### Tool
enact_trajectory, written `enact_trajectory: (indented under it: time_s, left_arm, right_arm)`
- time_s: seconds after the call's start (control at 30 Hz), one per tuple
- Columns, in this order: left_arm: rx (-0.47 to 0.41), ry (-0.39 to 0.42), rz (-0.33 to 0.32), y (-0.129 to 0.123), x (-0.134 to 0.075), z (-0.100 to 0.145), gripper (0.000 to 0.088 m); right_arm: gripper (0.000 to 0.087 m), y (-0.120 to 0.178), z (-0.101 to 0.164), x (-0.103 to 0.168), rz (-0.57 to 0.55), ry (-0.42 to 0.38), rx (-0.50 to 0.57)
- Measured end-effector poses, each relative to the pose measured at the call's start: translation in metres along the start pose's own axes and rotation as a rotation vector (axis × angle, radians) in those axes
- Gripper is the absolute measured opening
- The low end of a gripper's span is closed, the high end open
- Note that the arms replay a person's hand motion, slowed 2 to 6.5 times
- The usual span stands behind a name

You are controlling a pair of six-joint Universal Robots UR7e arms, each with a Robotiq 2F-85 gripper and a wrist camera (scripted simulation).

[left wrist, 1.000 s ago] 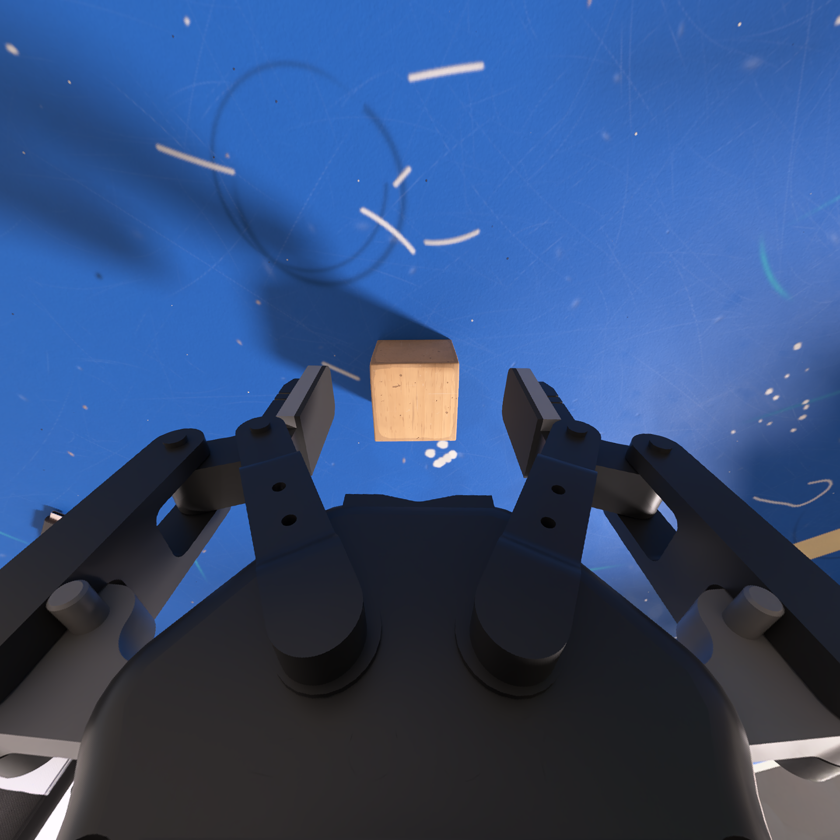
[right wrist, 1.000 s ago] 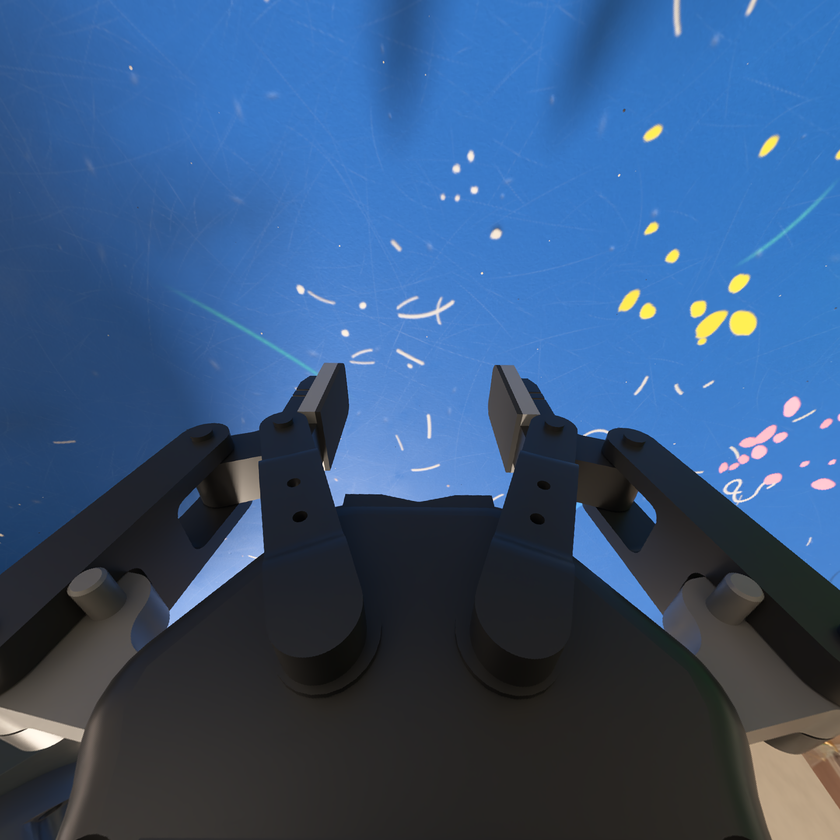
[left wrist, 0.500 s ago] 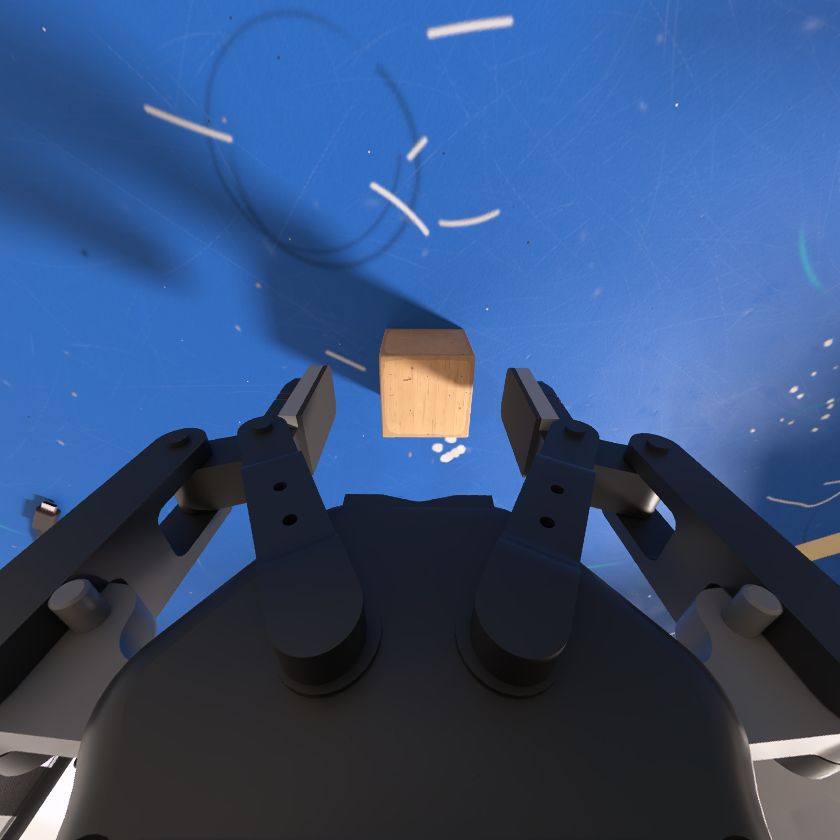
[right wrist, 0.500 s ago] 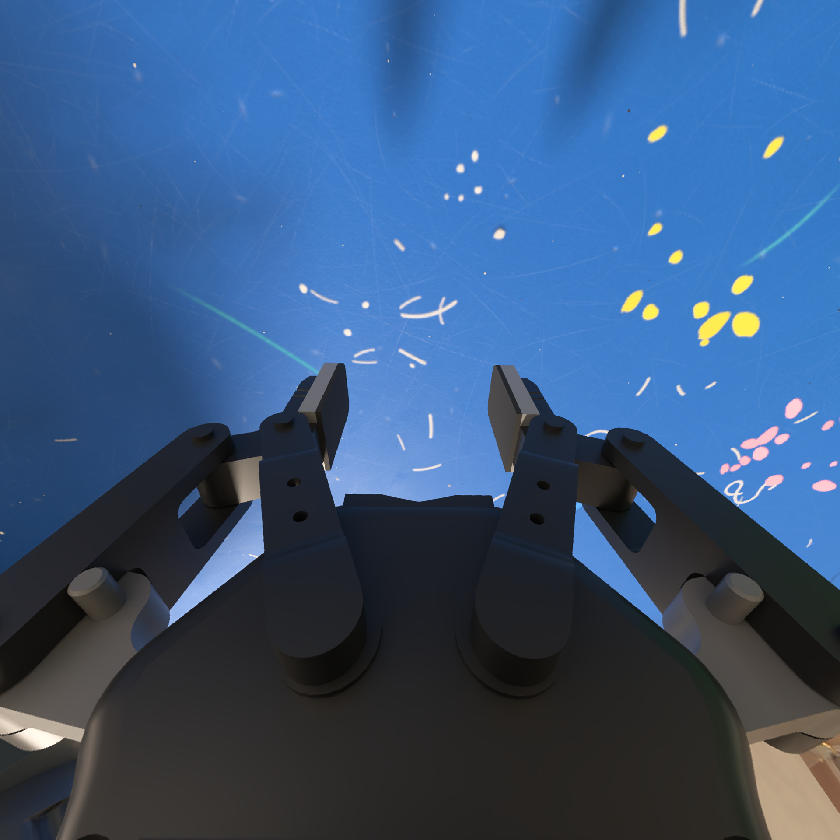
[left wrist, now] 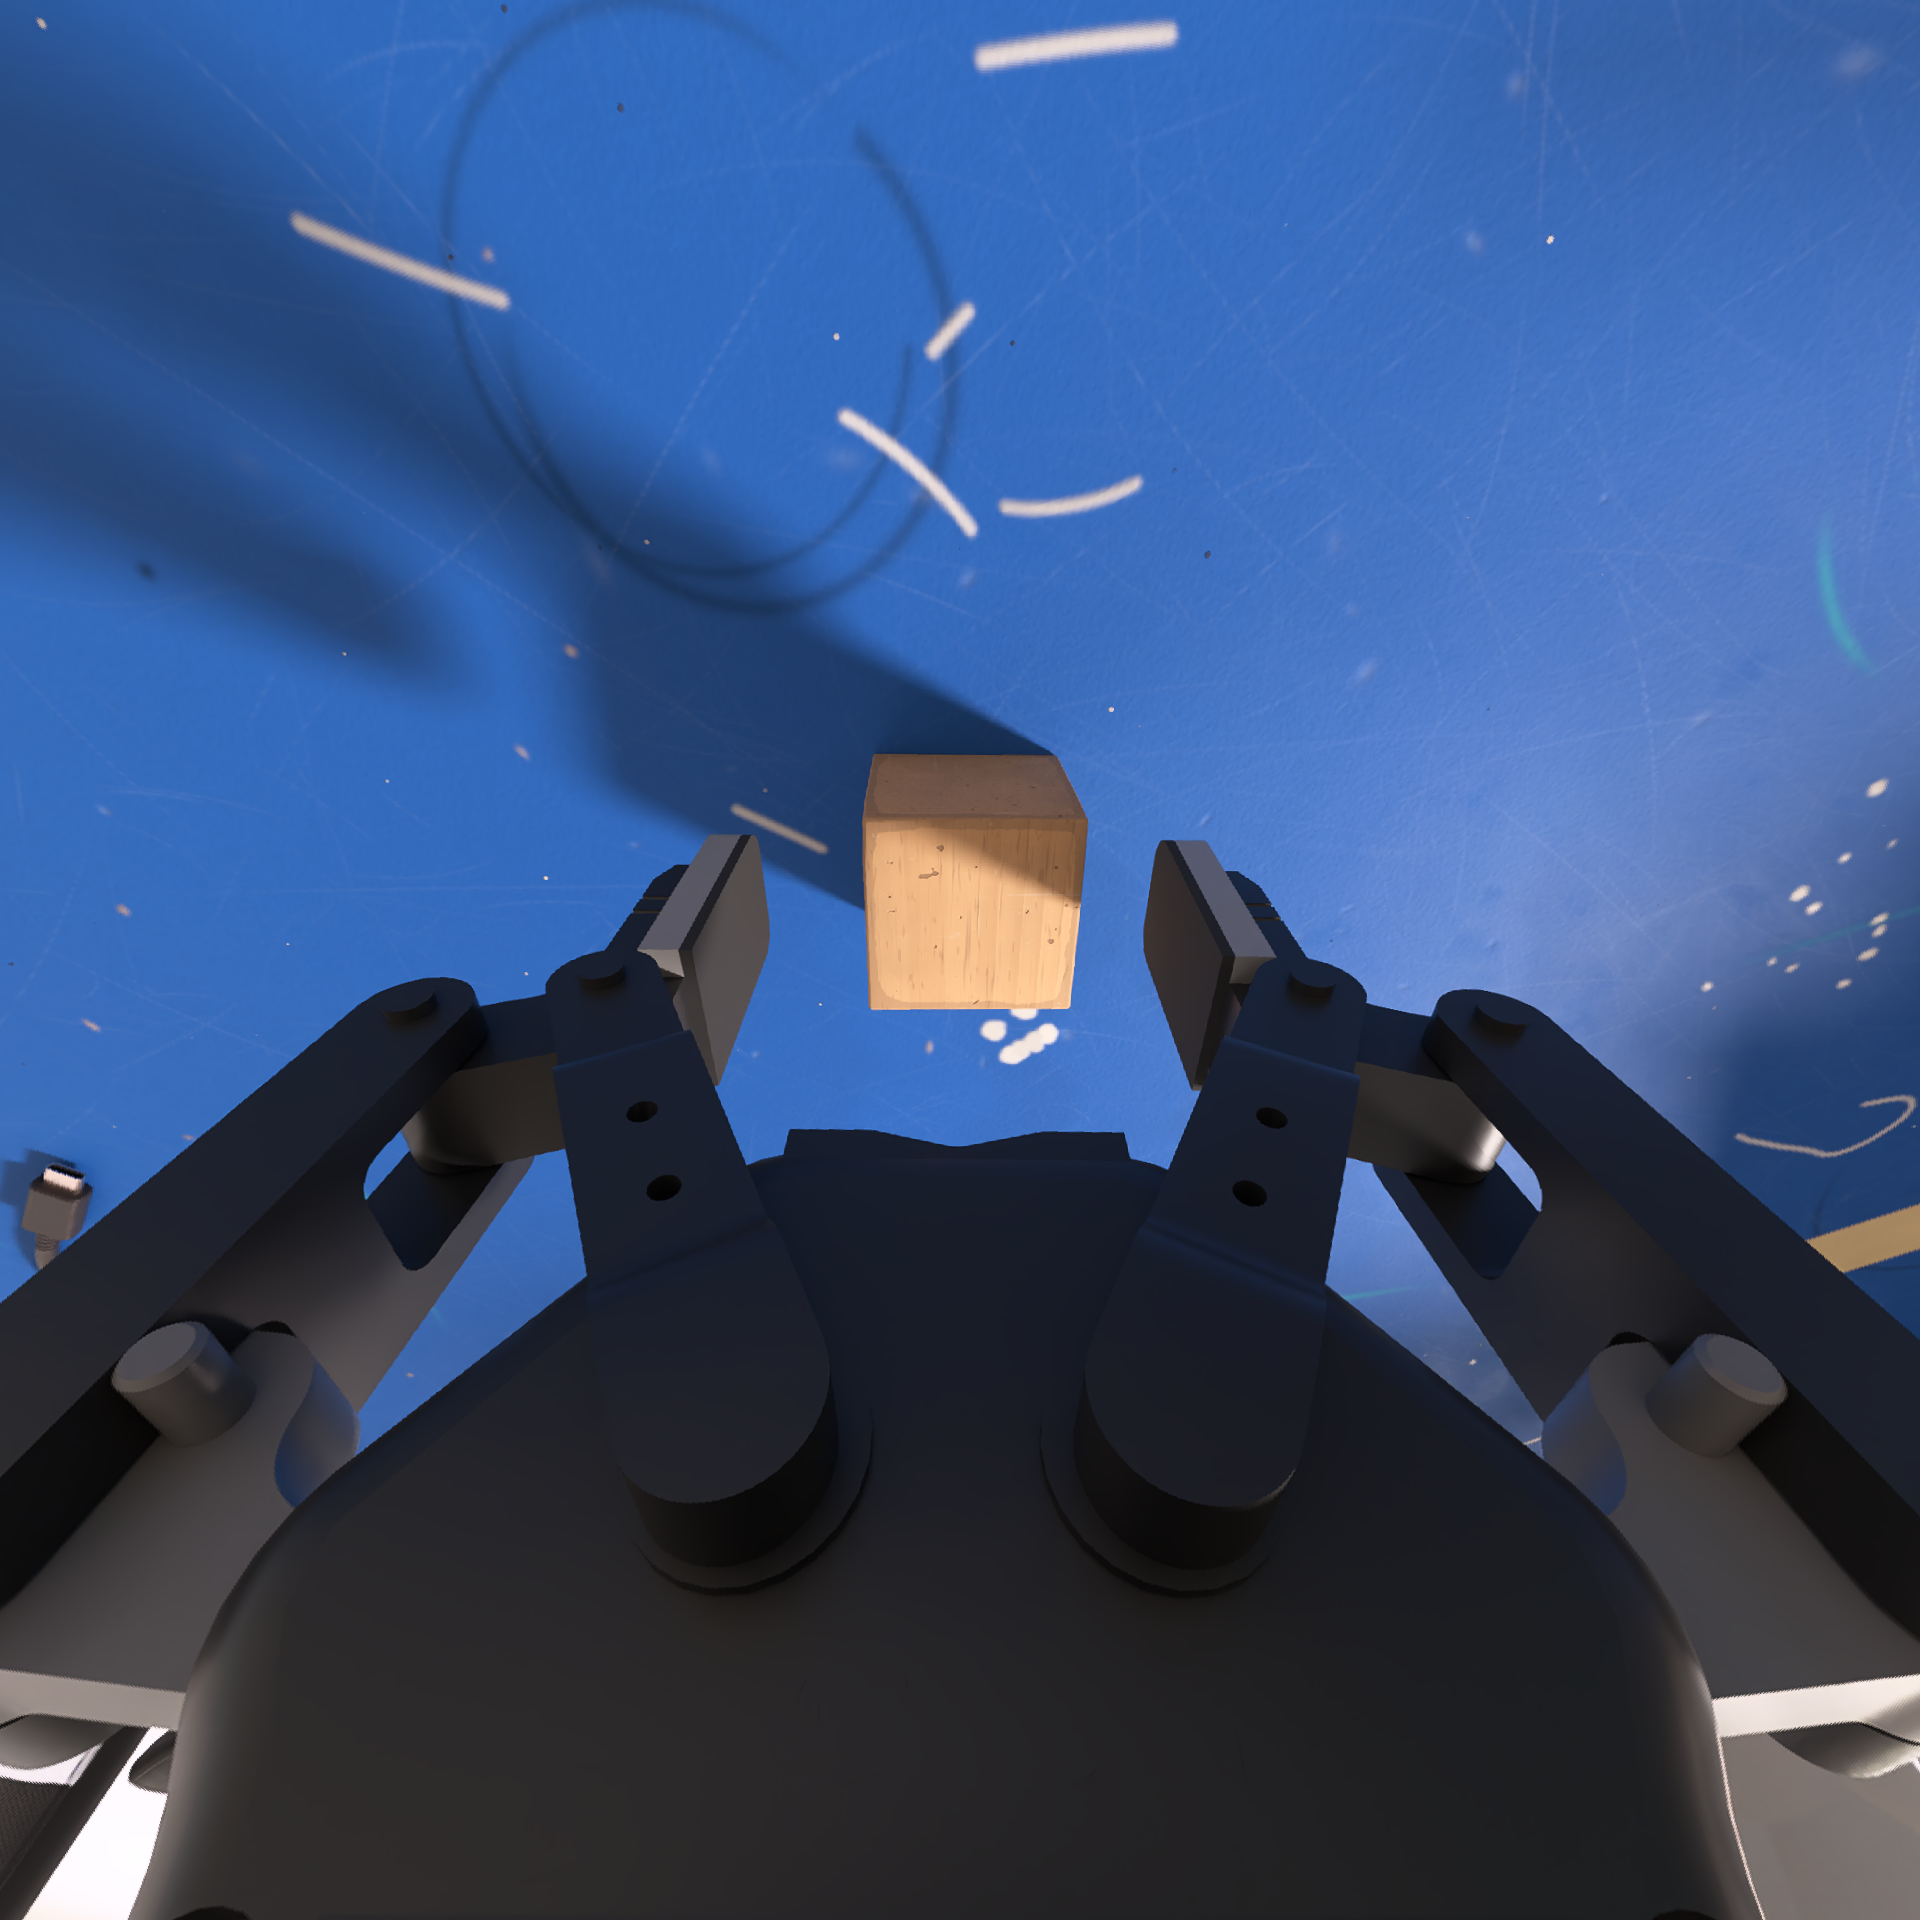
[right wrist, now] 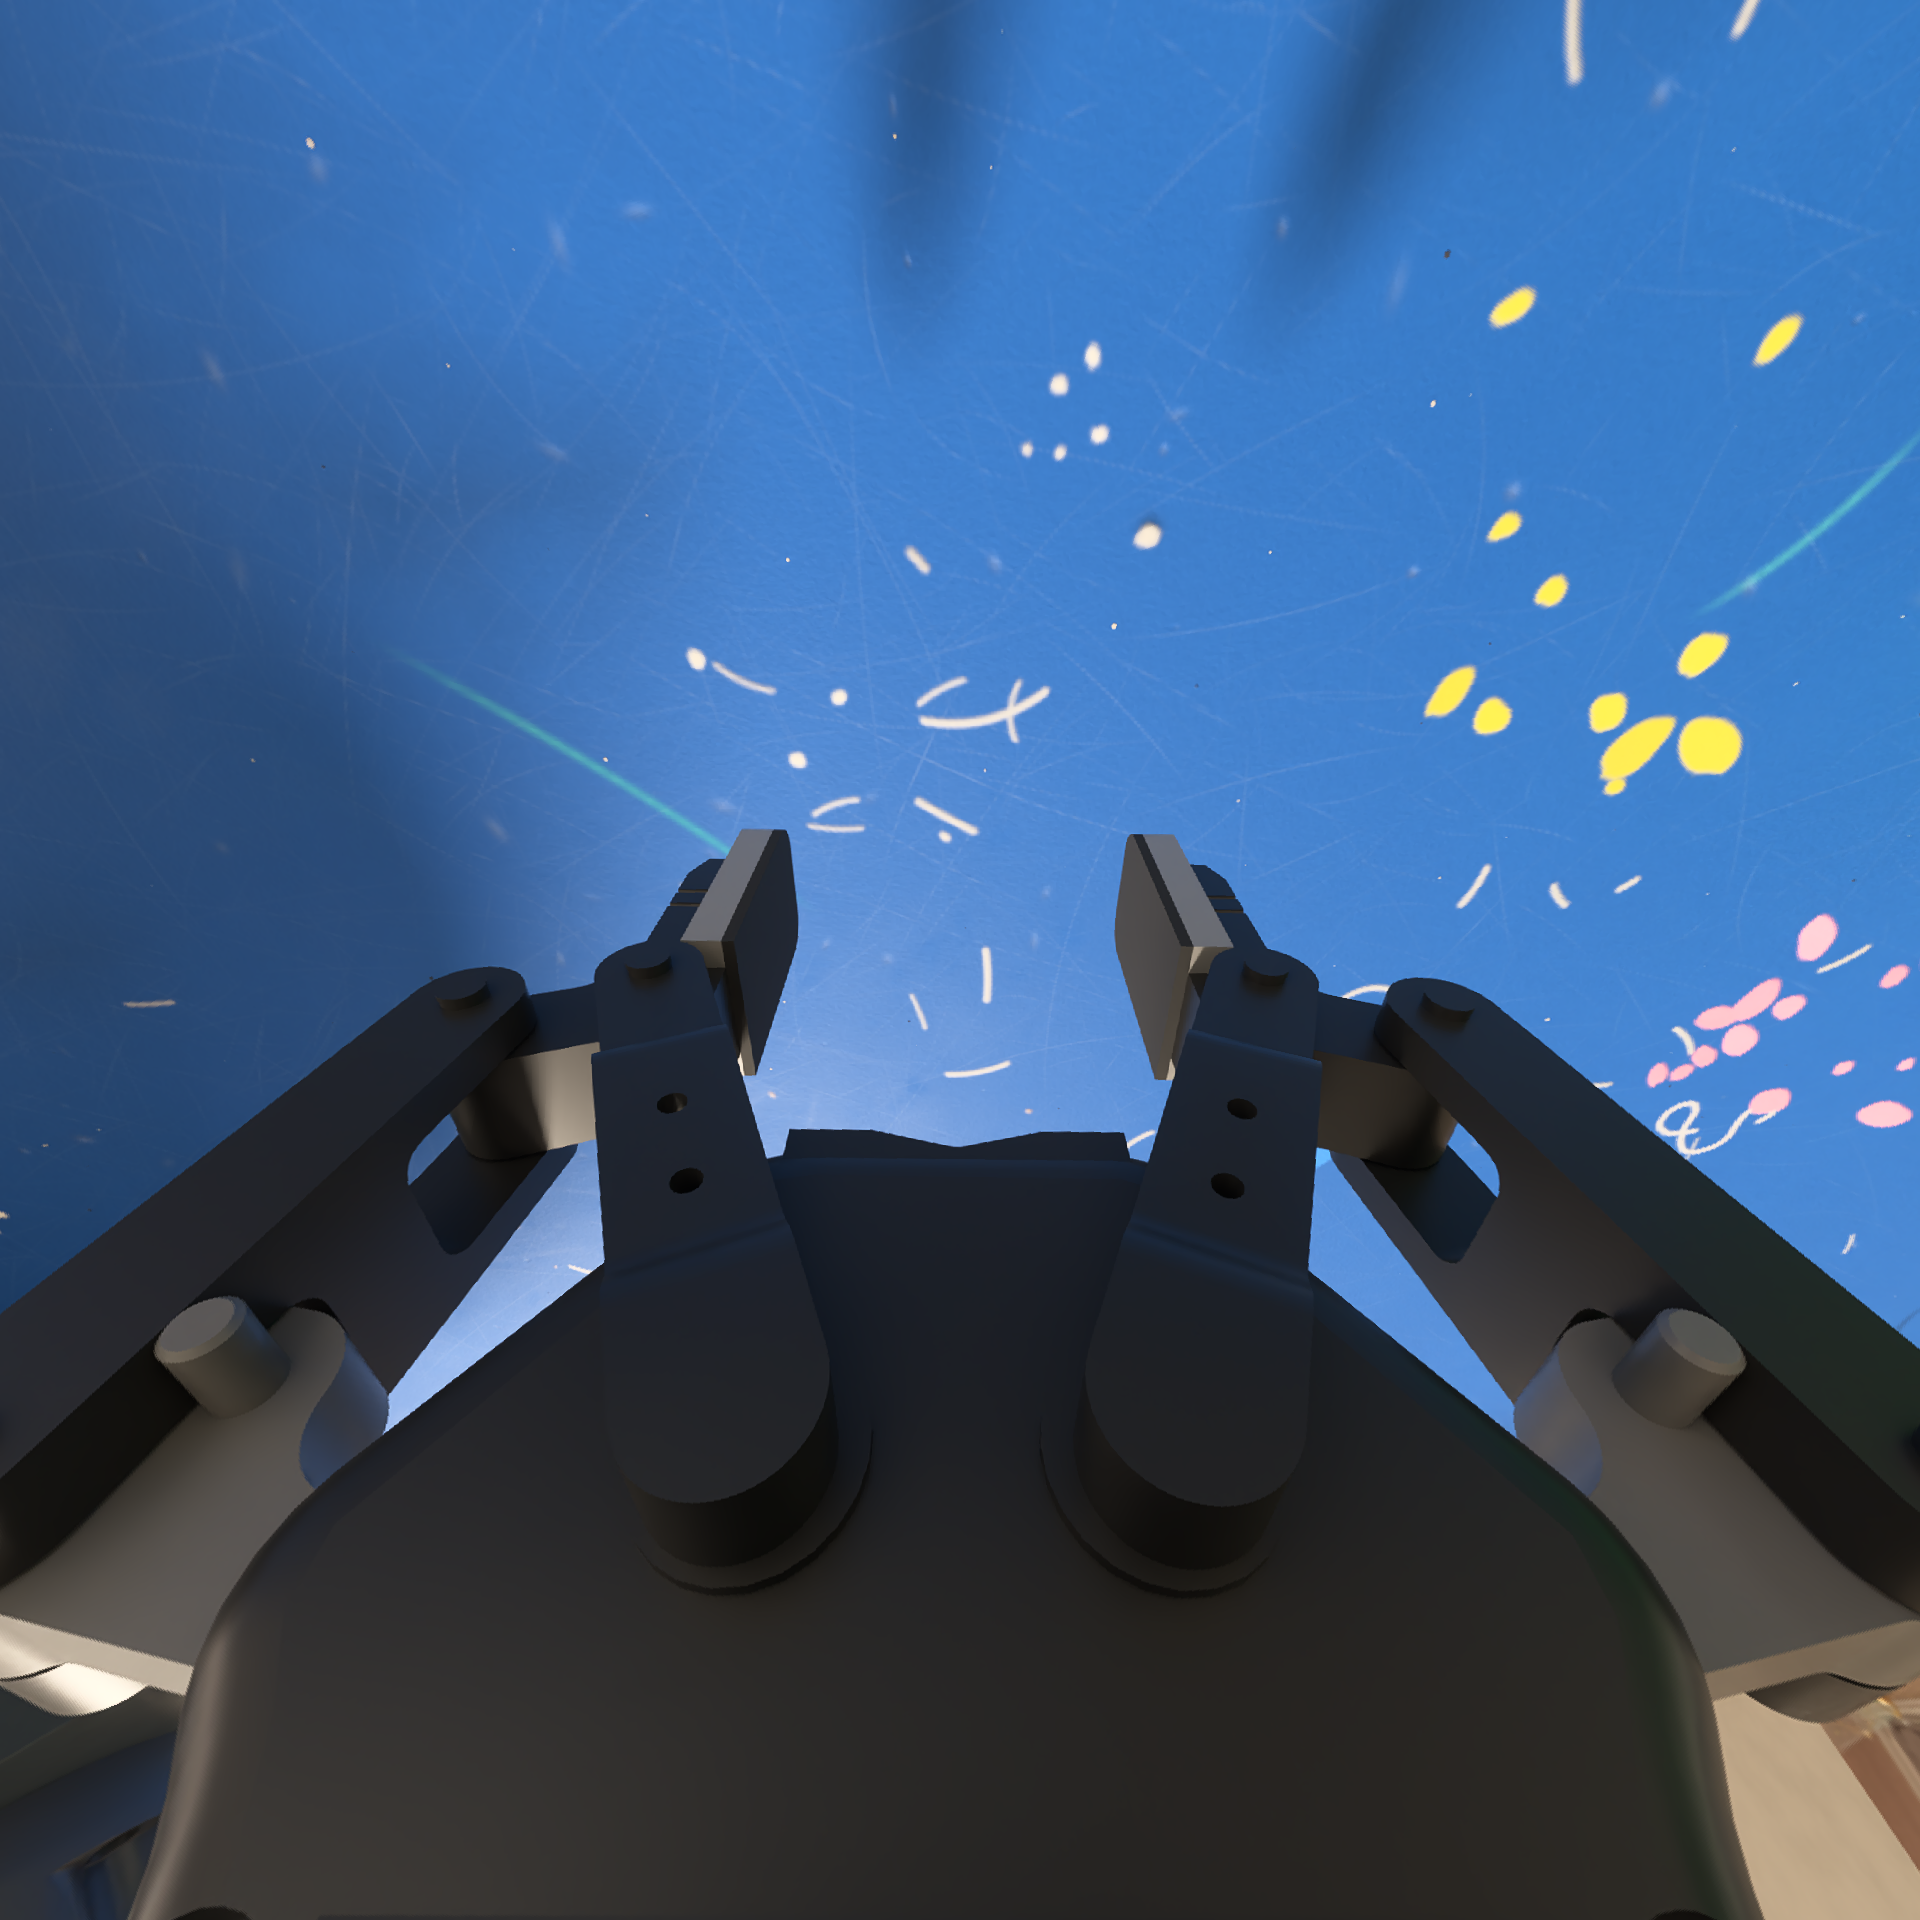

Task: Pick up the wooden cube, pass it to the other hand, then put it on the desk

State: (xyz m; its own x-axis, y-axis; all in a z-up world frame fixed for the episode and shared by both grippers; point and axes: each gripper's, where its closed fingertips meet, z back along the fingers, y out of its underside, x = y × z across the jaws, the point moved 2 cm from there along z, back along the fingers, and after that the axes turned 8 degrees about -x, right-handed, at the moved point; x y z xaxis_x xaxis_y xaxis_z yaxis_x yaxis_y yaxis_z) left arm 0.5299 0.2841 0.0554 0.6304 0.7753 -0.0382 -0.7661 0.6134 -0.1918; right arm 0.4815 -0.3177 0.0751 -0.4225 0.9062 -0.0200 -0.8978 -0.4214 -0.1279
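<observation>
Wooden cube point(left wrist: 971, 904) between spread pads point(left wrist: 727, 935)

Pale wooden cube point(left wrist: 971, 914), upright, resting on scuffed blue desk point(left wrist: 1455, 520)

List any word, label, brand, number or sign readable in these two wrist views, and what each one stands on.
None: neither view shows readable writing.
Blue desk: only white strokes, a dark ring, and yellow and pink paint spots; no letters.
Wooden cube: bare grain, unmarked.
Left pincer and right pincer: no brand or number visible.
Small grey plug: too small to tell.
</observation>
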Motion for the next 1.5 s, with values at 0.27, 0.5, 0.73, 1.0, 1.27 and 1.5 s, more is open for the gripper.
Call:
enact_trajectory:
  time_s: [0.27, 0.5, 0.73, 1.0, 1.27, 1.5]
  left_arm:
    - [0.010, 0.011, 0.006, 0.0015, -0.0004, -0.0022, 0.0649]
    - [0.024, 0.015, 0.005, 0.0031, -0.0007, -0.0045, 0.0610]
    - [0.041, 0.019, 0.004, 0.0048, -0.0011, -0.0066, 0.0566]
    - [0.058, 0.021, 0.001, 0.0064, -0.0018, -0.0086, 0.0500]
    - [0.077, 0.016, -0.004, 0.0084, -0.0018, -0.0096, 0.0388]
    - [0.092, 0.005, -0.006, 0.0087, -0.0018, -0.0095, 0.0386]
  right_arm:
    - [0.0553, 0.0003, -0.0008, 0.0006, 0.004, -0.002, 0.006]
    - [0.0553, 0.0007, -0.0016, 0.0008, 0.007, -0.002, 0.012]
    - [0.0550, 0.0011, -0.0023, 0.0010, 0.010, -0.001, 0.016]
    - [0.0547, 0.0012, -0.0028, 0.0011, 0.011, 0.000, 0.020]
    - [0.0542, 0.0011, -0.0033, 0.0017, 0.012, -0.003, 0.021]
    - [0.0538, 0.0009, -0.0037, 0.0021, 0.012, -0.005, 0.022]
